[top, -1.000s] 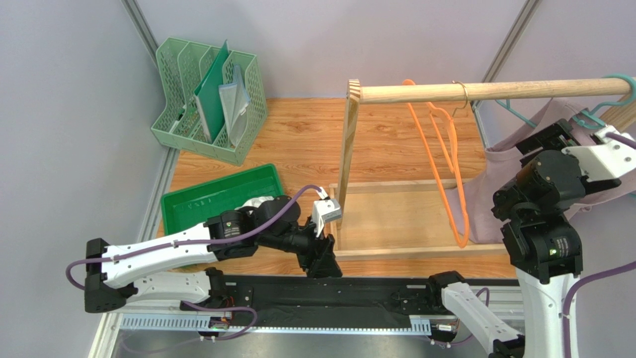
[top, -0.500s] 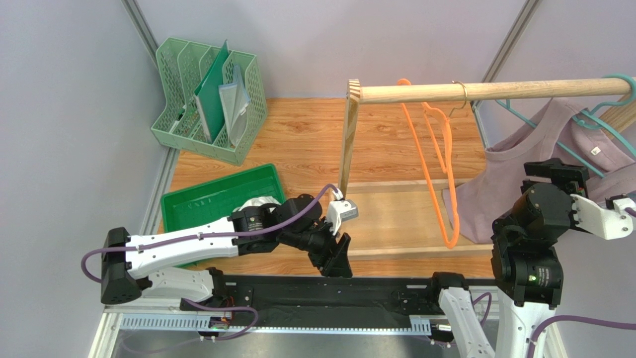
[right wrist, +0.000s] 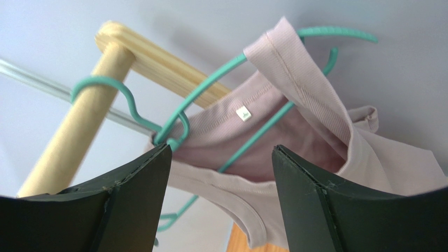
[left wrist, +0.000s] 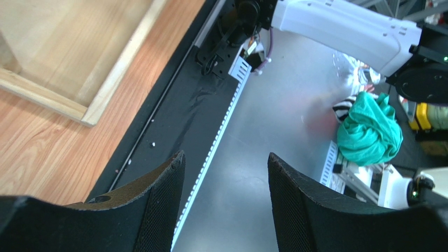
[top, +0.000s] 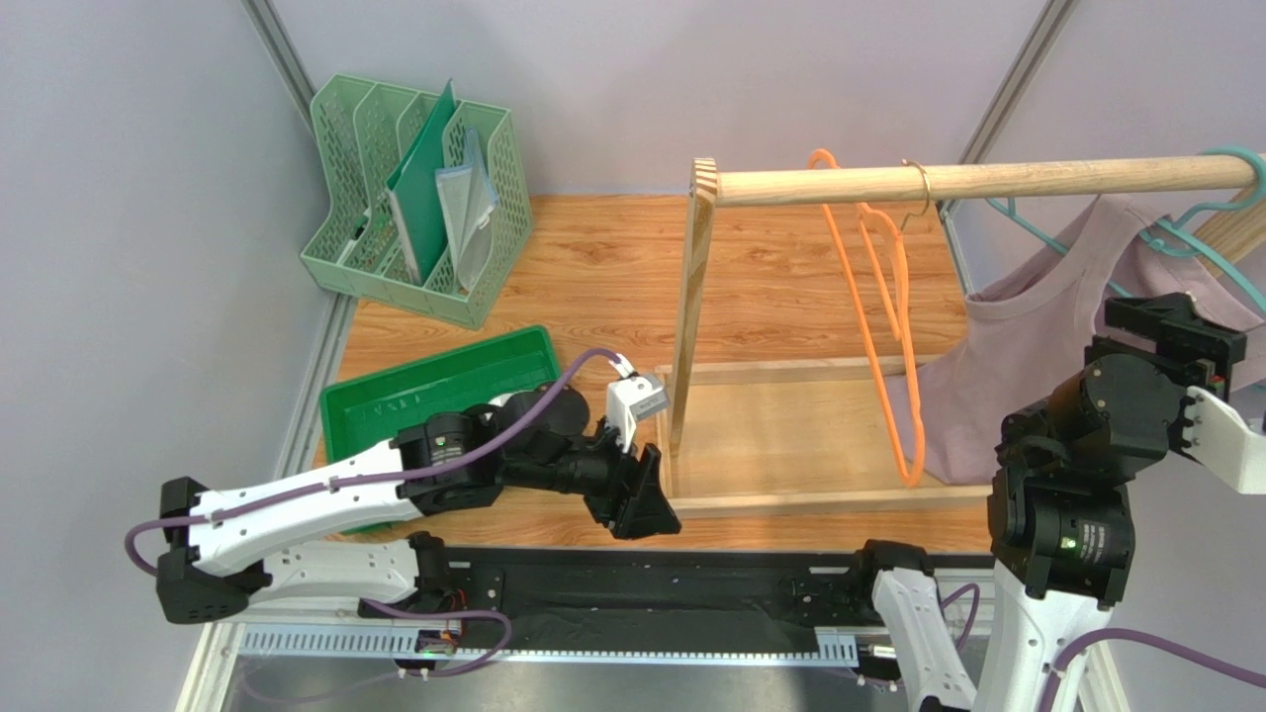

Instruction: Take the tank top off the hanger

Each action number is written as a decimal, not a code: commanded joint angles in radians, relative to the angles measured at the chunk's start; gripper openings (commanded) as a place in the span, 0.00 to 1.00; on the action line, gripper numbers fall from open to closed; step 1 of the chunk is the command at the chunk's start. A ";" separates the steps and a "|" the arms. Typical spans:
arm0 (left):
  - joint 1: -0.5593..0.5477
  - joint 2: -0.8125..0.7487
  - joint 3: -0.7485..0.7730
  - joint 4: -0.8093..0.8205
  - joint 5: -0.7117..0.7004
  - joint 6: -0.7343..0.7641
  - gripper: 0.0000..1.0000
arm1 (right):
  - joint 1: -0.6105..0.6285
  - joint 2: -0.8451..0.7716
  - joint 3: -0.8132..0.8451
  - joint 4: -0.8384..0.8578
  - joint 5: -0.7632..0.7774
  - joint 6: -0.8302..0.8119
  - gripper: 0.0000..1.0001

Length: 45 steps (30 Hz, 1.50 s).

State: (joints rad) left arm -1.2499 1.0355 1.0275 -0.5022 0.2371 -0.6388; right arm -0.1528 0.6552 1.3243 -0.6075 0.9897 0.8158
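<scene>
A pale mauve tank top hangs on a teal hanger at the right end of the wooden rail. In the right wrist view the tank top and the teal hanger fill the space above my open right gripper, which holds nothing. In the top view my right gripper sits just below the hanger. My left gripper is open and empty, well above the table top; in its own view my left gripper points past the table's near edge.
An empty orange hanger hangs mid-rail. The wooden rack's upright post and base frame stand on the wooden tabletop. A green tray and a green file organiser are at the left. A teal cloth lies below the table.
My right gripper has turned and shifted a little near the teal hanger. My left arm has pulled back leftward. The orange hanger keeps swinging.
</scene>
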 commanded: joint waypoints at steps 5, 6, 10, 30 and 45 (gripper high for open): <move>-0.003 -0.068 0.017 -0.114 -0.145 -0.076 0.64 | -0.154 0.118 0.095 0.071 -0.024 0.117 0.74; -0.003 -0.074 0.014 -0.125 -0.145 -0.084 0.65 | -0.157 0.129 0.099 0.069 -0.016 0.111 0.74; -0.003 -0.083 -0.007 -0.122 -0.148 -0.107 0.65 | -0.183 0.150 0.118 0.069 0.023 0.118 0.74; -0.003 -0.129 -0.075 -0.139 -0.145 -0.139 0.64 | -0.484 0.294 0.181 0.069 -0.379 0.313 0.66; -0.003 -0.080 -0.066 -0.096 -0.142 -0.130 0.64 | -0.541 0.328 0.165 0.109 -0.566 0.318 0.48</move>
State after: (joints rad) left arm -1.2499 0.9463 0.9539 -0.6426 0.0948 -0.7650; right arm -0.6933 0.9989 1.4776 -0.5400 0.4812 1.1324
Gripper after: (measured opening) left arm 0.644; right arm 0.503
